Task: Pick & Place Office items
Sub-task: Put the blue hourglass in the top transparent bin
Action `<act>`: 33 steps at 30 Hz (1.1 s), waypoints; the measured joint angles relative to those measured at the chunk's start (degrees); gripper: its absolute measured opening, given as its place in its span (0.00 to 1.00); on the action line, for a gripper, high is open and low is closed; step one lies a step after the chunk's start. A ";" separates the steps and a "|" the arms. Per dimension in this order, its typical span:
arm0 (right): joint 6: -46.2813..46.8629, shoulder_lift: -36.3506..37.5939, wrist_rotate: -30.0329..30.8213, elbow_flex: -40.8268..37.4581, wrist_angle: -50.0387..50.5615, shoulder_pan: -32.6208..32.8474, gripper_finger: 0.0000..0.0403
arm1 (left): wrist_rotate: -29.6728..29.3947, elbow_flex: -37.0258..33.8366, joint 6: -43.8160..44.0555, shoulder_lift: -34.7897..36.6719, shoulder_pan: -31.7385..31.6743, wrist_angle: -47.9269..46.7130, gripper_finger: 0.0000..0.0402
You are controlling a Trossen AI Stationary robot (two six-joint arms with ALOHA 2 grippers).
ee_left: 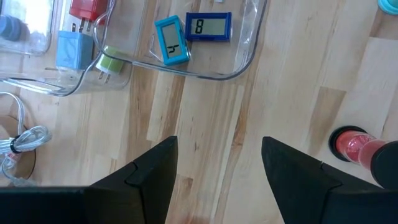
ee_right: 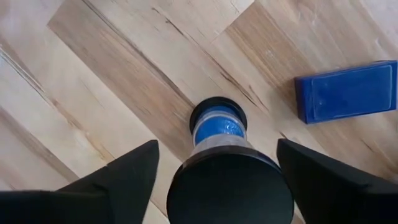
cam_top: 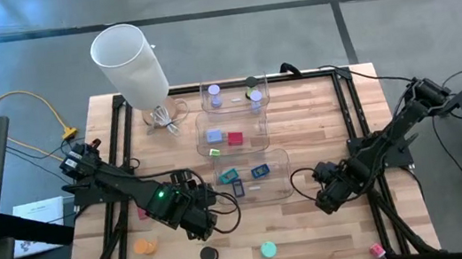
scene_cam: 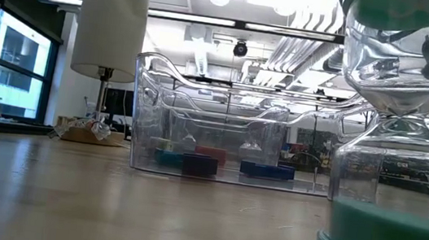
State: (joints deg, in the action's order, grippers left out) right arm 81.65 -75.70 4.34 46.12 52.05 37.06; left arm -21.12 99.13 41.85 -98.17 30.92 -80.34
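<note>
Blue hourglass [ee_right: 219, 134] upright between right end effector [ee_right: 217, 168] fingers.

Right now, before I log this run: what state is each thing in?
Left gripper: open, empty.
Right gripper: open, around the blue timer.
Blue timer: standing on end, not gripped.
Teal timer: upright.
Clear bins: open-topped, holding small items.
White cylinder: upright.
</note>
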 joint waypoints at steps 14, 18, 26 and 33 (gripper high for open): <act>-5.41 0.00 0.97 -0.01 -0.02 0.00 0.47 | -0.02 0.00 0.04 0.00 0.00 0.00 0.55; -6.46 0.00 1.17 -0.01 -0.03 0.00 0.47 | -0.04 0.00 0.06 0.00 0.00 0.00 0.55; -8.40 -0.02 1.74 4.86 1.16 0.04 0.47 | -0.07 -0.01 0.09 0.00 0.00 0.02 0.55; -14.19 -0.02 4.16 14.58 3.00 0.04 0.47 | -0.09 -0.02 0.20 0.00 0.01 0.02 0.55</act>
State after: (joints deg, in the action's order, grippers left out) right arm 67.46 -75.72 8.50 60.70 55.05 37.10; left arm -21.21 99.11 42.04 -98.17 30.93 -80.31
